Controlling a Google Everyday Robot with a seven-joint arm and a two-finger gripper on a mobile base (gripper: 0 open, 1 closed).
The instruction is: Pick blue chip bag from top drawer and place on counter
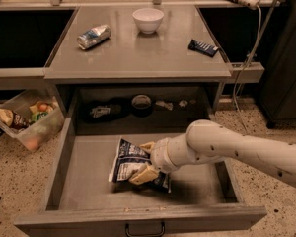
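The blue chip bag (128,163), crumpled dark blue and white foil, lies in the middle of the open top drawer (64,154). My gripper (145,161) reaches in from the right on a white arm. Its tan fingers (144,174) sit above and below the bag's right part and pinch it. The bag still rests on the drawer floor. The grey counter (138,58) is directly behind and above the drawer.
On the counter stand a white bowl (148,19), a crushed silver-blue can (94,36) and a dark-blue bar wrapper (203,47). Dark items (140,103) lie in the recess behind the drawer. A clear bin of food (27,120) sits on the floor to the left. A cable (256,43) hangs to the right.
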